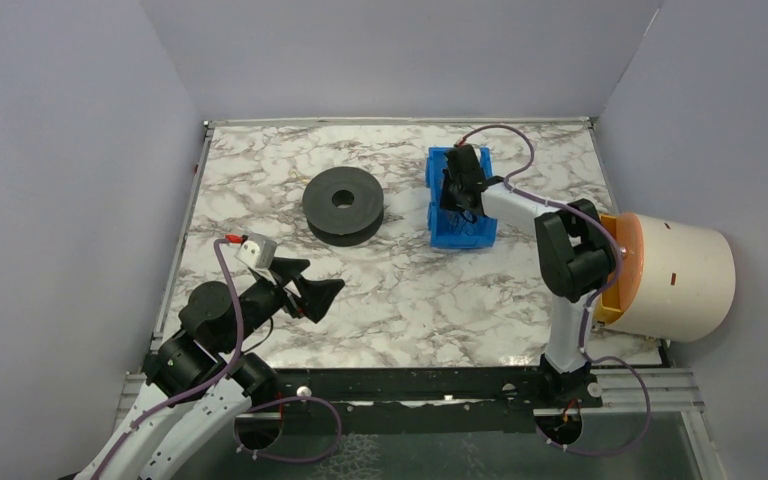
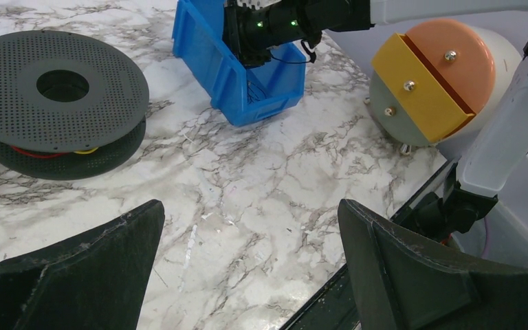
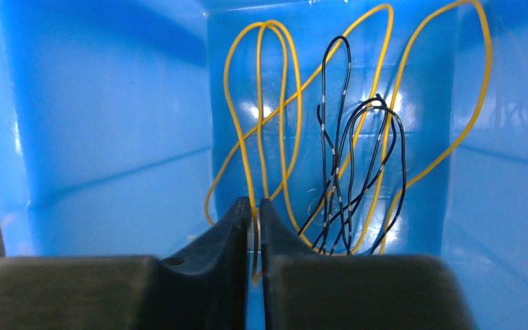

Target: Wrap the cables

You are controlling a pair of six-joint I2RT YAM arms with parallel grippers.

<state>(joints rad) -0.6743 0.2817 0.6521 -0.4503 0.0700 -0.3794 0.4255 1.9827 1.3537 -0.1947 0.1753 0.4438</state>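
Jaws on the right gripper (image 3: 255,206) are clamping a yellow cable (image 3: 258,103) inside the bin (image 3: 110,103) — seemingly the pick-up step — while the left gripper (image 2: 251,210) is hovering, jaws wide apart, near the spool (image 2: 58,103); next is probably calling for lifting that strand clear of the dark cable (image 3: 335,220).

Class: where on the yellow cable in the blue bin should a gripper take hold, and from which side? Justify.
Take the yellow cable on its left loops, clear of the dark cable crossing its right side. Come from above through the open top: the walls of the blue bin block any sideways approach. The right gripper is shut on a strand there.
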